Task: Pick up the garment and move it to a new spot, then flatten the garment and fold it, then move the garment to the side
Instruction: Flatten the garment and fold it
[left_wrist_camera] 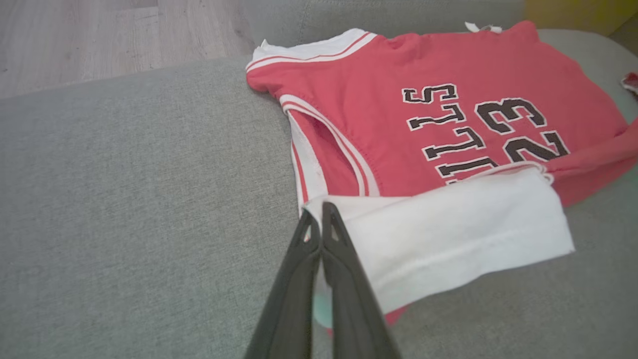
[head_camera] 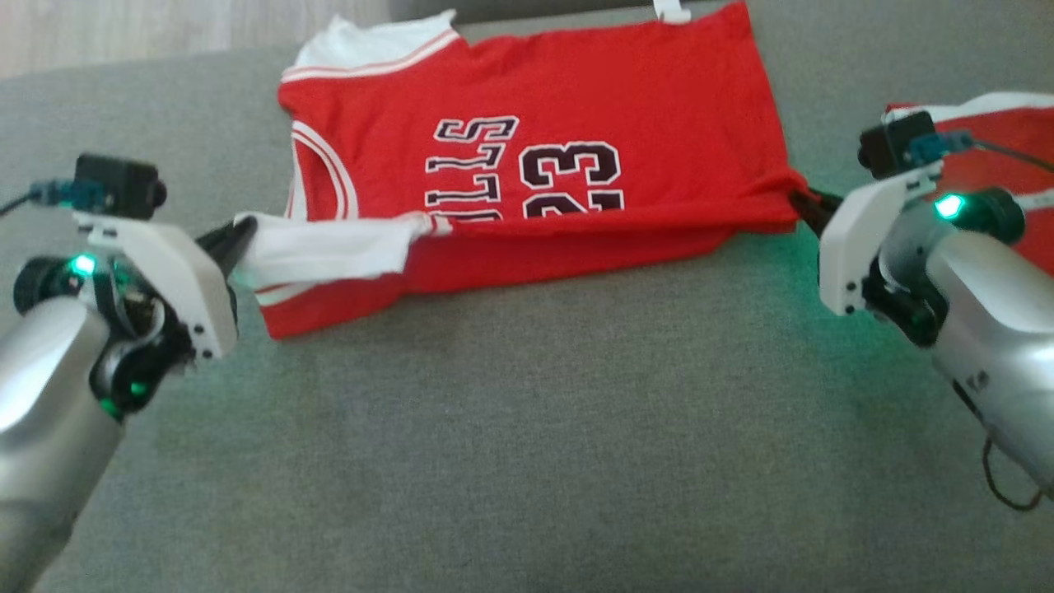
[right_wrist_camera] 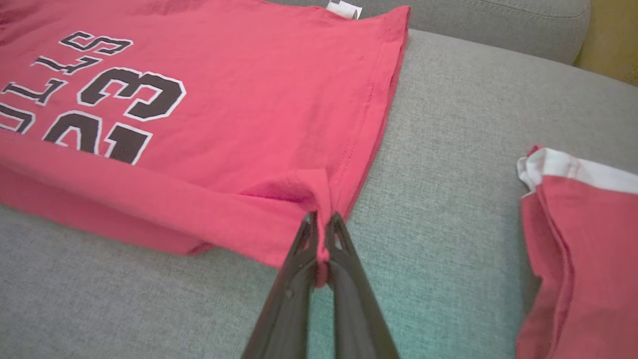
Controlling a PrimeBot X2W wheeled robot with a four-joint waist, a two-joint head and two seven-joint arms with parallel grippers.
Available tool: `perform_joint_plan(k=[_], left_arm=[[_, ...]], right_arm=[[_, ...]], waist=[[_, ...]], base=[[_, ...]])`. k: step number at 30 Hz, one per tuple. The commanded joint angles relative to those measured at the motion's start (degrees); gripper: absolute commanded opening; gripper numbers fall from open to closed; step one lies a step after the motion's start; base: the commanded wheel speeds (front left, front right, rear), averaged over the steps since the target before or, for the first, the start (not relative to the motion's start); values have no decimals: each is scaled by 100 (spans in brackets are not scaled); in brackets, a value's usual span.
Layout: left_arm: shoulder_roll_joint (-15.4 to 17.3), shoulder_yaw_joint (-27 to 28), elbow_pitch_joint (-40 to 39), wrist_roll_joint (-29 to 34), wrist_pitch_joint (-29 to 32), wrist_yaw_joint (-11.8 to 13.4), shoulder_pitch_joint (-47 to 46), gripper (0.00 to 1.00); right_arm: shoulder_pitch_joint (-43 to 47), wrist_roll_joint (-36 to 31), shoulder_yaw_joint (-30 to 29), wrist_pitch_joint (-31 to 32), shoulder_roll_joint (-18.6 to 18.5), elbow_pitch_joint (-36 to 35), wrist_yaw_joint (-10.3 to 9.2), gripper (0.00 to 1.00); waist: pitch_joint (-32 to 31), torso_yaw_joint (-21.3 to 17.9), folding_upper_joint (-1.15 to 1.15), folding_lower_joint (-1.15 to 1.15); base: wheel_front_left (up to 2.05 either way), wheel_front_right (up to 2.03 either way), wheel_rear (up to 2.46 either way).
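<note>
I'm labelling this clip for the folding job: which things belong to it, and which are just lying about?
In the job:
red jersey
left pincer, shut on its white sleeve
right pincer, shut on its hem corner

Lying about:
second red garment at the right
grey couch cushion
wooden floor

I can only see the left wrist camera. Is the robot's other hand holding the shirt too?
Observer: Yes. The right gripper is shut on the red jersey's hem corner.
Operator: Is anything else lying on the sofa?
Observer: A second red garment with white trim lies apart from the jersey, on the right gripper's side.
Operator: Any lights on?
Observer: A green light glows just behind the right gripper.
</note>
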Motion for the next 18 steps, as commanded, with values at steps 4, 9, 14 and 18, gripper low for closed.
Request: perform_joint_plan(k=[4,9,14,18], left_arm=[[48,126,338,190,79,-101,-774,0],[-138,-13,812,492,-64,-141,-1329,17],[-539,62,1409,896,-1085,-41,-1893,100],[-796,135,1738,1080,-2042,-20,-2015,100]], right_arm=[[-371,0,79,-21,102,146,-5,0],[-707,-75,120,-297,190,431,-5,100],[-1061,-105,-90,-1053,364,887,-5,100],[-1149,-257,-160,-1863,428,1119,-5,100]], waist=[[341,-83,0,-1],[615,-109,0,-1],[788,-87,0,-1],[718,-55,0,-1]], base=[[0,0,0],[0,0,0],[0,0,0],[0,0,0]])
